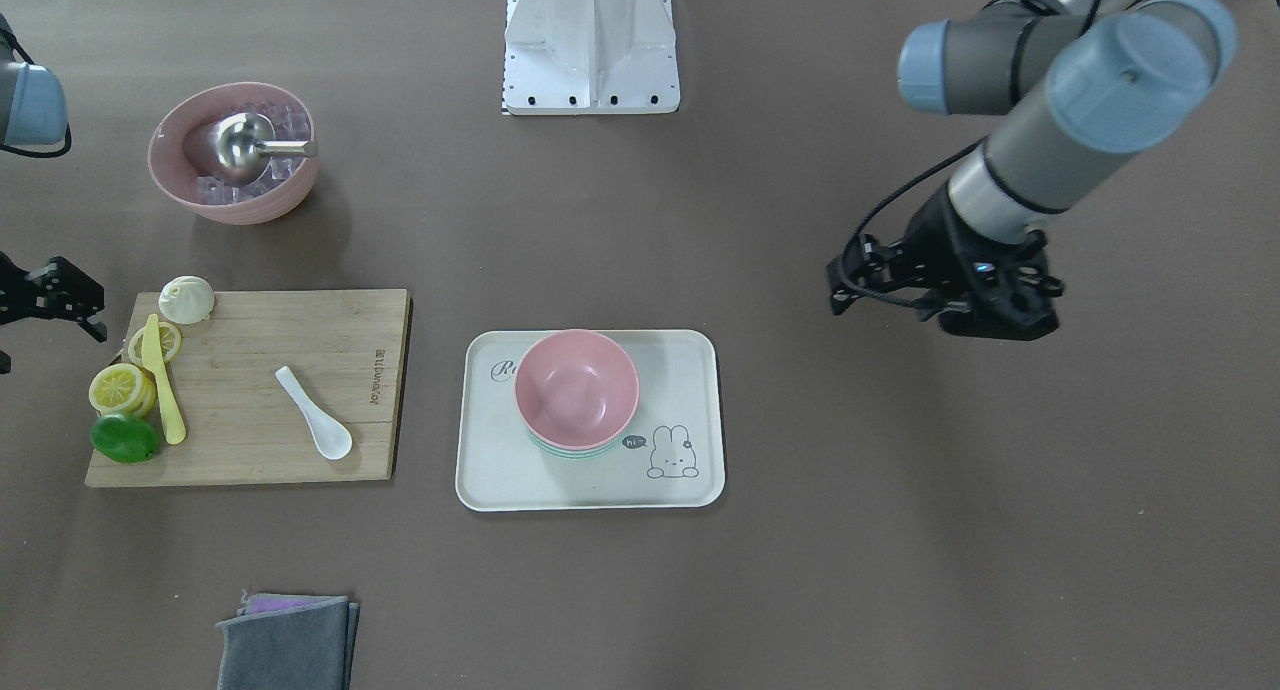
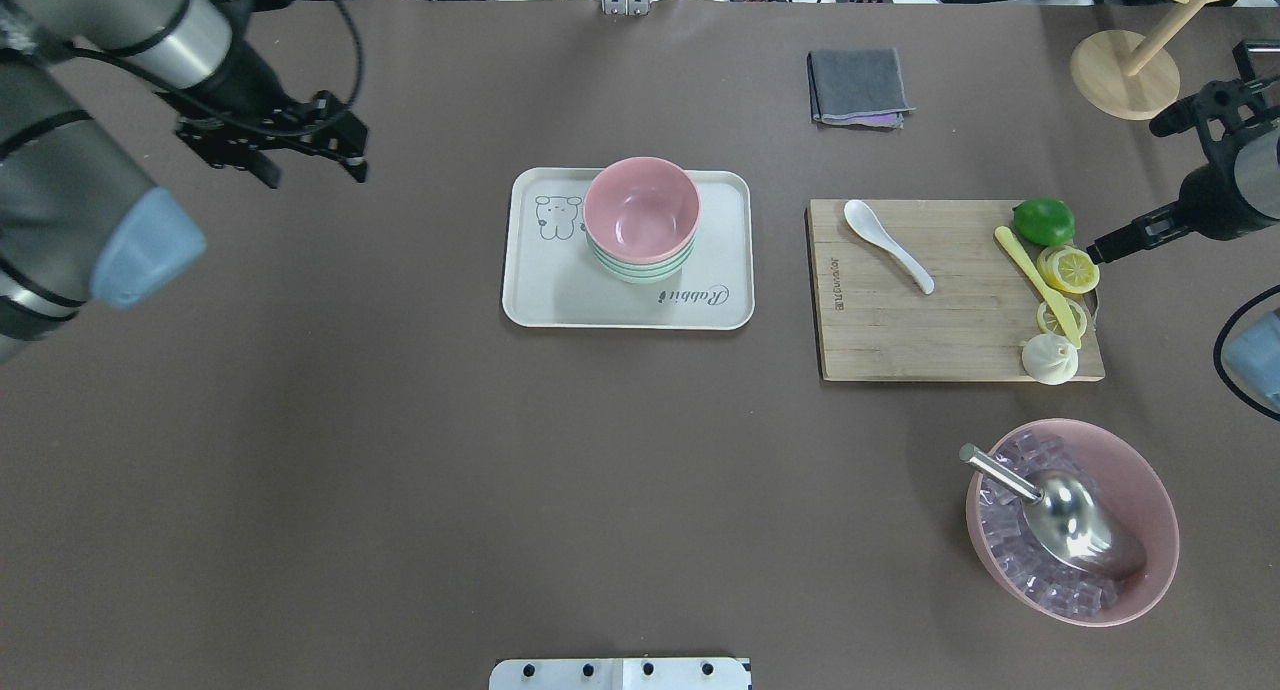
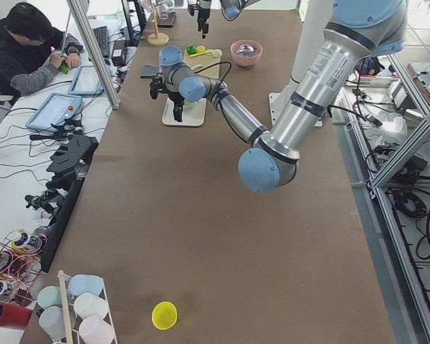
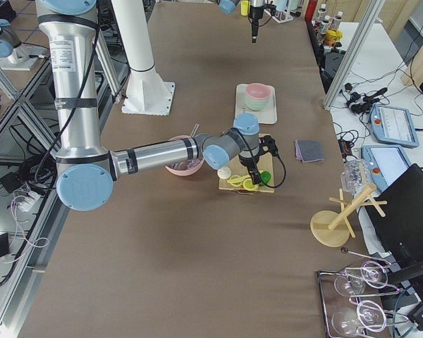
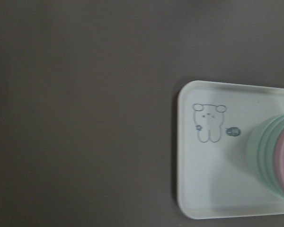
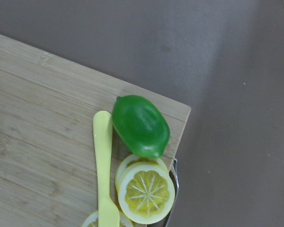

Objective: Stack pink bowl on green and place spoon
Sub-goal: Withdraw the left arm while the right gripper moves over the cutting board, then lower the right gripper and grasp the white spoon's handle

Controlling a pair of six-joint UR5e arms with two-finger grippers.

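1. The whole table [image 2: 400, 420] has a matte brown cover on it, with the robot's white base plate [image 1: 590, 60] bolted at its edge
2. The pink bowl [image 2: 640, 205] is already nested in the green bowl [image 2: 640, 268], and the stack sits on a cream tray [image 2: 560, 300] with a bunny print, about mid-table
3. The white spoon [image 2: 885, 242] lies flat on the bamboo cutting board [image 2: 920, 340], just to the robot's right of the tray, and nothing is touching it
4. The same board carries a lime [image 2: 1043, 220], lemon slices [image 2: 1070, 268], a yellow plastic knife [image 2: 1030, 275] and a little white bun [image 2: 1048, 358]
5. Nearer the robot there's a bigger pink bowl [image 2: 1150, 530] full of ice cubes with a metal scoop [image 2: 1080, 525] in it, and a folded grey cloth [image 2: 858, 85] lies at the far edge
6. The left gripper [image 2: 314, 173] hangs over bare table well off from the tray, fingers spread wide and holding nothing
7. The right gripper [image 2: 1105, 250] hovers by the lemon corner of the board, and its fingers are wide open
8. Around the room there's a guy [image 3: 29, 43] at a side bench with tablets, a rack of pastel cups [image 3: 72, 308], a yellow cup [image 3: 164, 314] on the table end and a wooden stand [image 4: 338, 218]
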